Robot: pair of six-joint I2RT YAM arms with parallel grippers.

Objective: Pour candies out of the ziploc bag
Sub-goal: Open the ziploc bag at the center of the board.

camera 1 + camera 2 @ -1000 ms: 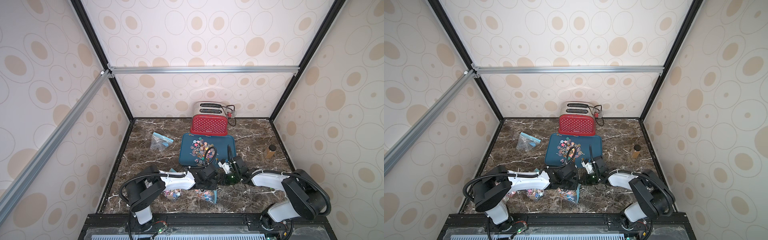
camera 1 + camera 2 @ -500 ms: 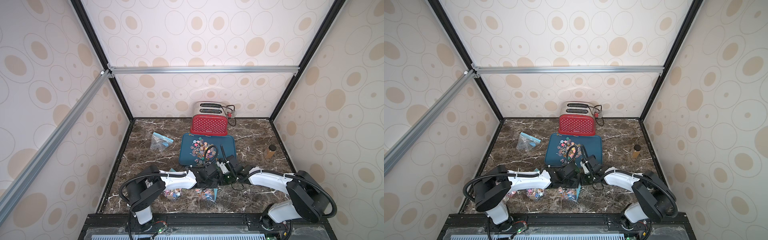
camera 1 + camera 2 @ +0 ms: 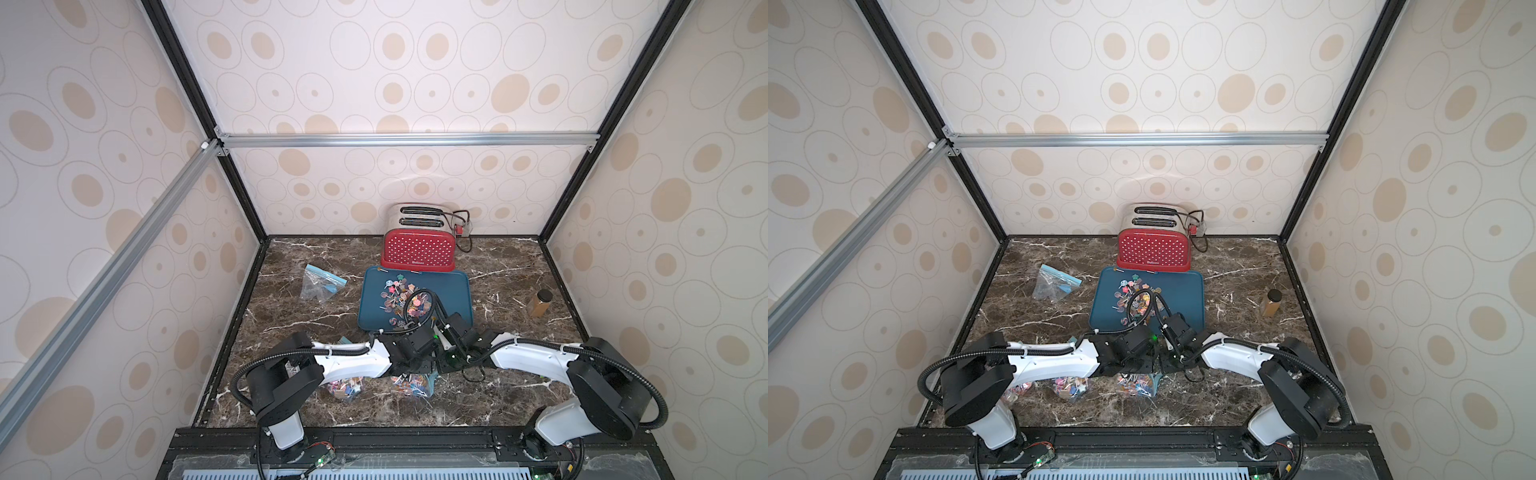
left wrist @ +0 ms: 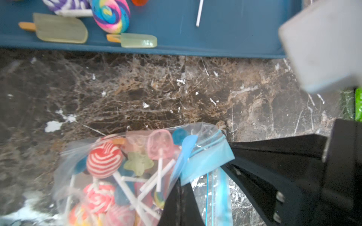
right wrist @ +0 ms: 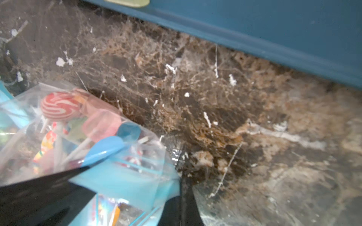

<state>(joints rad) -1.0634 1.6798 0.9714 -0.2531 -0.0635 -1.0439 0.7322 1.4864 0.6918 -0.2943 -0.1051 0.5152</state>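
ziploc bag (image 4: 205,156) cut off at frame edge, candies (image 5: 58,105) blurred, tray (image 5: 274,29) mostly cropped

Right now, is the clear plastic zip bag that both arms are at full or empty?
Full: through the clear plastic zip bag, both wrist views show round and star-shaped lollipops on white sticks packed inside.

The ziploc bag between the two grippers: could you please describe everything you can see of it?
The ziploc bag is clear plastic with a blue zip strip, packed with lollipops on white sticks. It is on or just above the marble table, short of the blue tray. The left gripper and right gripper both pinch its blue strip; whether the zip is open I cannot tell.
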